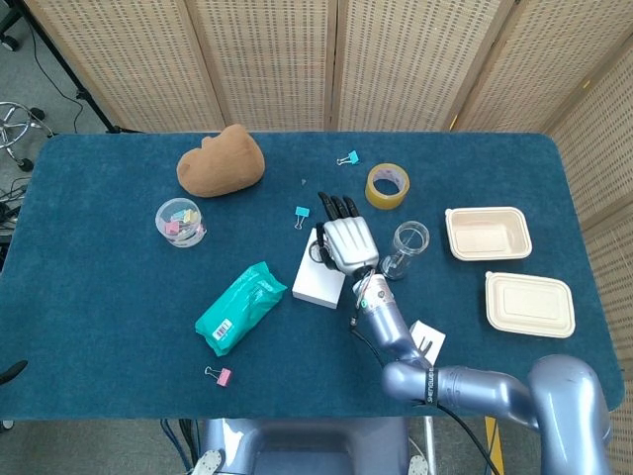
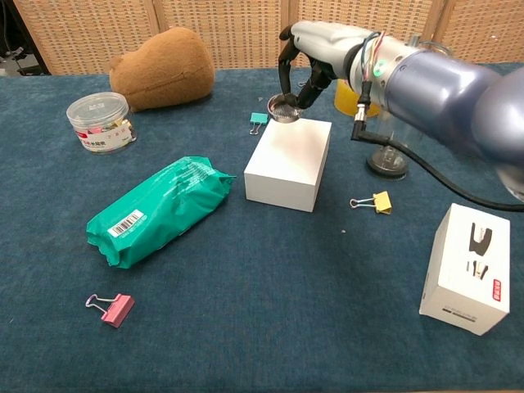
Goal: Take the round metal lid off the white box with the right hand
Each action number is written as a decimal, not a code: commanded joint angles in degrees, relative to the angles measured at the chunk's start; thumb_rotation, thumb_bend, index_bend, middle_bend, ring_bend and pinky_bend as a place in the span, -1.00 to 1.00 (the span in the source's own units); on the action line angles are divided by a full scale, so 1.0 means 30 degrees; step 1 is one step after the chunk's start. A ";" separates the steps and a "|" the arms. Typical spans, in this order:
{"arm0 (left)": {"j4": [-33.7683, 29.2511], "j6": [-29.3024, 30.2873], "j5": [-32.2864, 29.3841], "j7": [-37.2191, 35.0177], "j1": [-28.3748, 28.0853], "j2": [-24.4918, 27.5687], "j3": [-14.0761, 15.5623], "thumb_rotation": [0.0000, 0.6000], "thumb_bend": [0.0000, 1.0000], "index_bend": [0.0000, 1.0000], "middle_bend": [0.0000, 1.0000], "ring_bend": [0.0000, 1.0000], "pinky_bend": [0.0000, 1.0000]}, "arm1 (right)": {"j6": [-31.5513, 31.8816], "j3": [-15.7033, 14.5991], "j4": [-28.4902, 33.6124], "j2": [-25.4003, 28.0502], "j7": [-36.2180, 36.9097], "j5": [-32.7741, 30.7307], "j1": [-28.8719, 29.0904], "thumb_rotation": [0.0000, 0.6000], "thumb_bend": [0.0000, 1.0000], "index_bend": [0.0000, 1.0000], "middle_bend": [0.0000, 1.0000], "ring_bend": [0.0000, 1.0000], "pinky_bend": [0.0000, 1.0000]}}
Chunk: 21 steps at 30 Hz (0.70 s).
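Note:
The white box (image 2: 288,163) (image 1: 316,275) lies mid-table with its top bare. My right hand (image 2: 309,54) (image 1: 345,237) is raised above the box's far end. It pinches the round metal lid (image 2: 283,109) between its fingertips, and the lid hangs clear of the box. In the head view the hand hides most of the lid. Of my left hand only a fingertip shows, at the head view's left edge.
A green packet (image 2: 158,210) lies left of the box. A glass jar (image 1: 406,243) and a tape roll (image 1: 387,185) are to the right, a teal clip (image 2: 259,121) just behind the box, and a yellow clip (image 2: 376,201) and a small white carton (image 2: 472,268) in front right. Plush toy (image 2: 162,67) far left.

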<state>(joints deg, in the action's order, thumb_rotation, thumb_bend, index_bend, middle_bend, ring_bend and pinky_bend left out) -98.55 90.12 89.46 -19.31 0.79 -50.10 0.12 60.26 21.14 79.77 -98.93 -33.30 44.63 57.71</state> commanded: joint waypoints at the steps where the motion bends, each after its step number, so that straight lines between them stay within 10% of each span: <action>1: -0.0035 0.0084 0.0052 -0.0001 0.0037 -0.0019 0.0011 1.00 -0.91 -1.00 -1.00 -1.00 -1.00 | 0.0794 0.0610 0.2070 0.1410 -0.0153 0.0397 -0.0269 1.00 0.34 0.28 -1.00 -1.00 -1.00; 21: -0.0315 0.0273 0.0260 0.0844 0.0150 -0.0294 0.0102 1.00 -0.91 -1.00 -1.00 -1.00 -1.00 | 0.1813 0.0957 0.7803 0.8452 -0.0243 -0.0889 -0.2544 1.00 0.35 0.29 -1.00 -1.00 -1.00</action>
<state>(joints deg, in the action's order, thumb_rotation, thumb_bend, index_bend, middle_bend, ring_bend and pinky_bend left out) -99.48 90.93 90.22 -16.80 1.24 -50.95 0.42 66.05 24.49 102.89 -74.24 -34.89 42.14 50.79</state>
